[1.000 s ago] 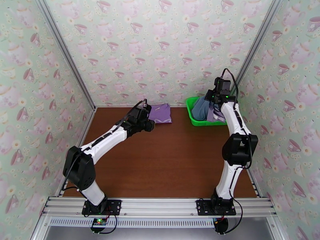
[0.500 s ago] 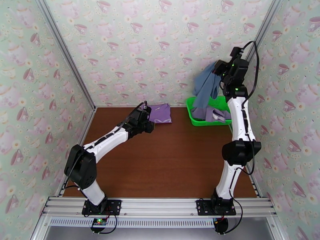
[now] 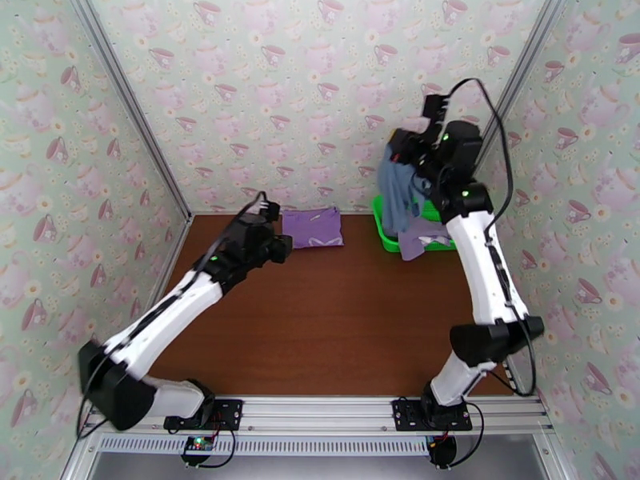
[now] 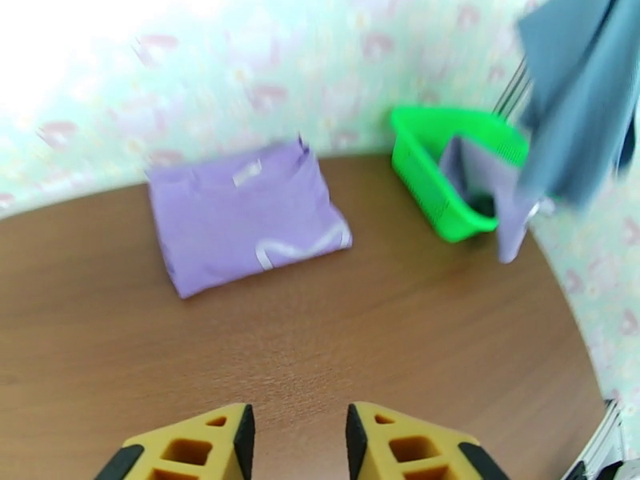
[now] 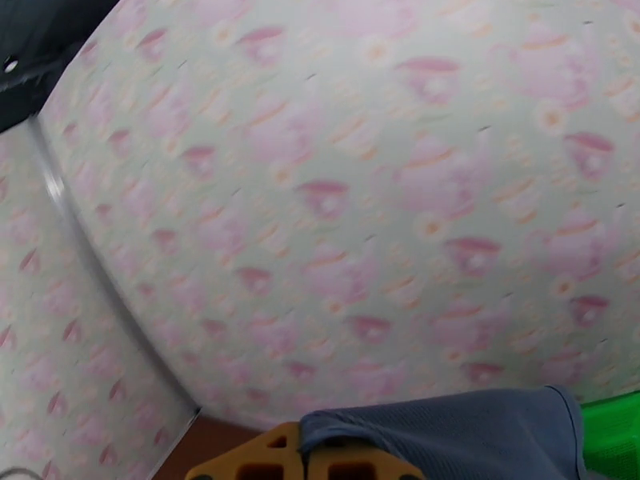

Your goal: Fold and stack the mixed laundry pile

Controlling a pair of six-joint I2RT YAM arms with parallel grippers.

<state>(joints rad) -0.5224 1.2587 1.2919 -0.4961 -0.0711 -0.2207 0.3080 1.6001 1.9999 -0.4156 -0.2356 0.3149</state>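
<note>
A: Table [image 3: 336,330] centre is our drop zone. Blue-grey garment [image 3: 395,194] hangs above the basket [image 4: 420,182], clamped in the right gripper [image 5: 302,462] — we steer clear of the folded purple shirt [image 3: 314,229].
B: Left gripper [image 4: 296,442] is parted, empty — we catch the hem.

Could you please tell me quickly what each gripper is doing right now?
The left gripper is open, holding nothing.
The right gripper is shut on the blue-grey garment.

The brown wooden desk [image 3: 344,314] carries two things along its far edge. A folded purple shirt [image 3: 314,229] with a white mark lies flat near the middle. A green mesh basket [image 4: 422,171] sits in the right corner, lavender cloth [image 4: 488,186] draped over its rim.
</note>
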